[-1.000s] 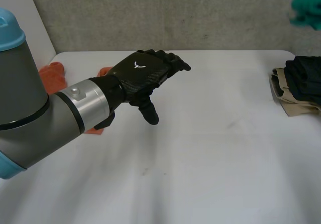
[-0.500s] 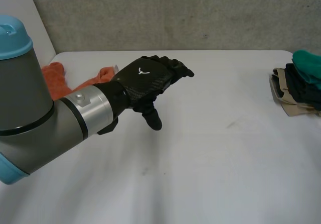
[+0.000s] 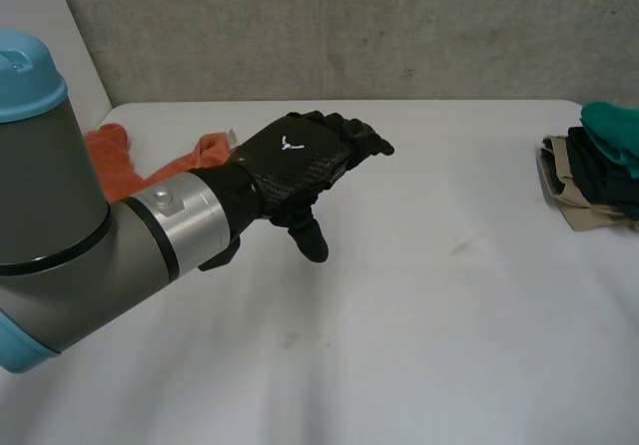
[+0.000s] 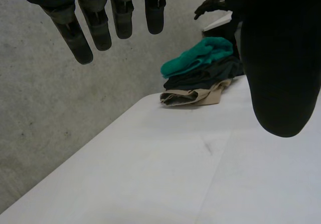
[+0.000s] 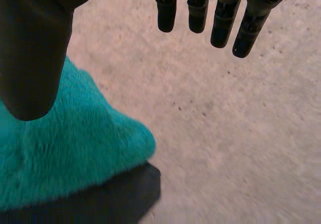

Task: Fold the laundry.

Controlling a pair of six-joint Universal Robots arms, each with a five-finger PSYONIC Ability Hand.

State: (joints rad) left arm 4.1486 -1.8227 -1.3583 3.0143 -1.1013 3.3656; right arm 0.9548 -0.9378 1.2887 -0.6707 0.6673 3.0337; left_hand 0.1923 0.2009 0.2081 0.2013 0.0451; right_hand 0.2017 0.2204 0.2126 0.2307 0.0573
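My left hand [image 3: 295,161] hovers open over the middle of the white table [image 3: 449,295], holding nothing; its straight fingers [image 4: 80,33] and thumb show in the left wrist view. An orange cloth [image 3: 110,156] lies crumpled behind its forearm at the table's far left. At the right edge sits a folded stack: a teal cloth [image 3: 614,126] on top, dark garments [image 3: 599,171] under it and a beige one [image 3: 569,206] at the bottom. My right hand [image 5: 35,48] is open just above the teal cloth [image 5: 65,153], fingers straight and apart from it. The right hand [image 4: 210,4] also shows beyond the stack [image 4: 198,58].
A grey concrete wall [image 3: 349,26] runs behind the table's far edge. White tabletop stretches between my left hand and the stack.
The teal cloth, held up at the far right a second ago, now lies on top of the stack, and my right hand has let it go. My left hand has drifted slightly right.
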